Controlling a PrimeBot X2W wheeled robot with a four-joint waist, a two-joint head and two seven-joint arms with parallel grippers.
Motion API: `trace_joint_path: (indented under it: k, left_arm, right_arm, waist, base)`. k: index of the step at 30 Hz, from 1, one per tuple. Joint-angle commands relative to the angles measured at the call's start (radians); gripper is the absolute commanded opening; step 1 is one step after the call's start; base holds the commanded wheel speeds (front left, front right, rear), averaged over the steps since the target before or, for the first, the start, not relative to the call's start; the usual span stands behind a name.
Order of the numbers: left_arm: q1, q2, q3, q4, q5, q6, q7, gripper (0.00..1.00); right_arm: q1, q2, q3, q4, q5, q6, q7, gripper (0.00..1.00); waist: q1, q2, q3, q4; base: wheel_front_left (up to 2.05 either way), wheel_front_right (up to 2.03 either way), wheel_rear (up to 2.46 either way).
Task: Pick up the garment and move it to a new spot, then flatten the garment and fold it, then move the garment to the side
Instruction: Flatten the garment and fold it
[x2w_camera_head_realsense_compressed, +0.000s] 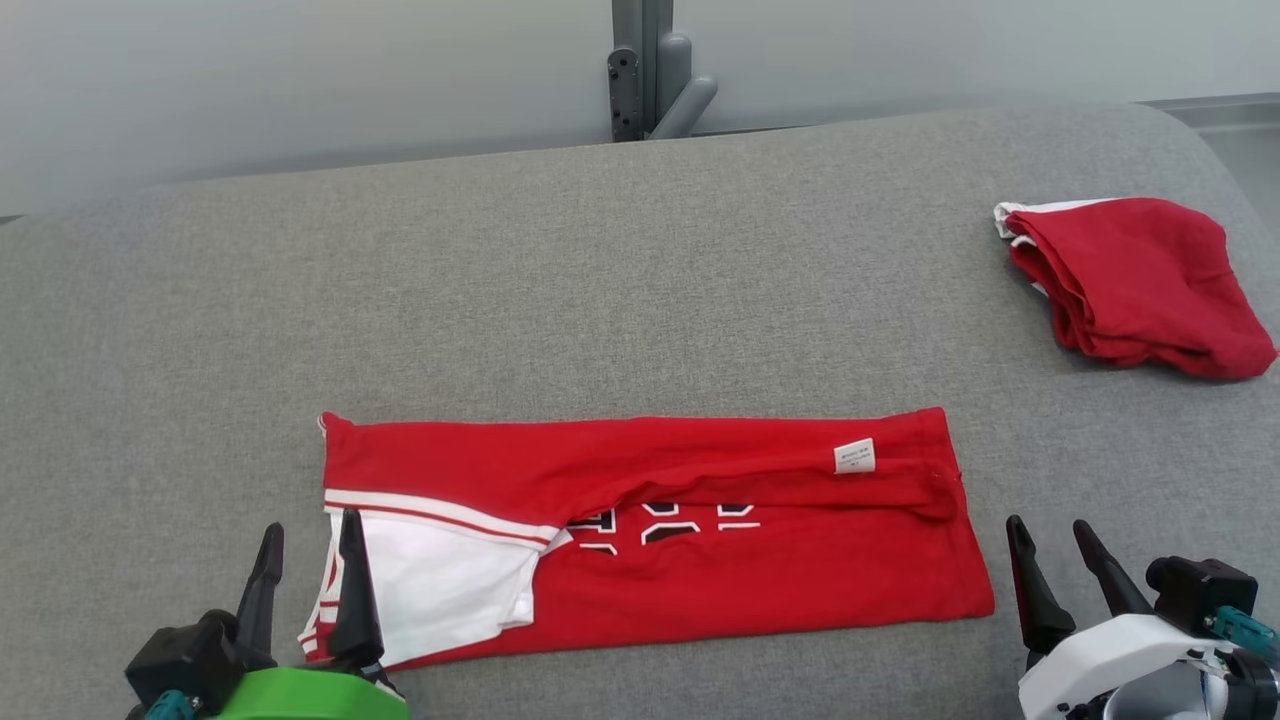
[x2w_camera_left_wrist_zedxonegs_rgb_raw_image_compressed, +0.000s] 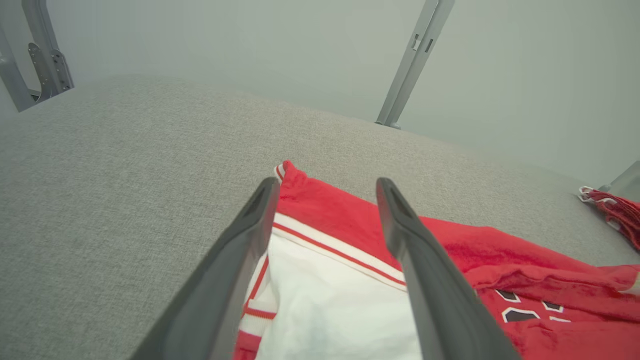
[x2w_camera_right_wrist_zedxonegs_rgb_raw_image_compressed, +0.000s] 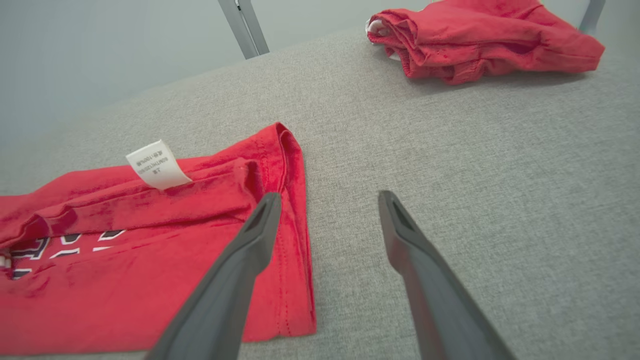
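Note:
A red garment (x2w_camera_head_realsense_compressed: 700, 570) with white panels and black-and-white lettering lies folded into a long strip across the near part of the grey surface. A white label (x2w_camera_head_realsense_compressed: 854, 456) shows near its right end. My left gripper (x2w_camera_head_realsense_compressed: 308, 535) stands open at the strip's left end, its fingers over the white panel (x2w_camera_left_wrist_zedxonegs_rgb_raw_image_compressed: 330, 300). My right gripper (x2w_camera_head_realsense_compressed: 1050, 540) stands open just past the right end, nothing between its fingers. In the right wrist view the garment's right edge (x2w_camera_right_wrist_zedxonegs_rgb_raw_image_compressed: 295, 235) lies beside the left finger (x2w_camera_right_wrist_zedxonegs_rgb_raw_image_compressed: 235, 290).
A second red garment (x2w_camera_head_realsense_compressed: 1135, 285) lies bundled at the far right of the grey padded surface (x2w_camera_head_realsense_compressed: 600, 290); its folds (x2w_camera_right_wrist_zedxonegs_rgb_raw_image_compressed: 480, 37) show in the right wrist view too. A grey metal bracket (x2w_camera_head_realsense_compressed: 655, 70) stands behind the far edge against a pale wall.

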Motion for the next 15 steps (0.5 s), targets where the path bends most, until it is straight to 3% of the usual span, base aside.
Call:
trace_joint_path:
  k: [1, 15]
  left_arm:
    - [-0.02, -0.003, -0.007, 0.004, 0.012, 0.005, -0.005, 1.0]
    - [-0.052, -0.034, -0.046, 0.041, 0.055, 0.014, -0.027, 1.0]
  right_arm:
    - [-0.006, 0.003, -0.005, -0.009, -0.011, -0.001, 0.006, 1.0]
    - [-0.112, 0.014, -0.052, 0.046, -0.04, -0.001, 0.095, 1.0]
  waist:
    - [0.0001, 0.0031, -0.008, -0.004]
    - [0.0001, 0.0031, -0.035, 0.064]
  base:
    - [0.0, 0.0, 0.0]
    - [0.0, 0.0, 0.0]
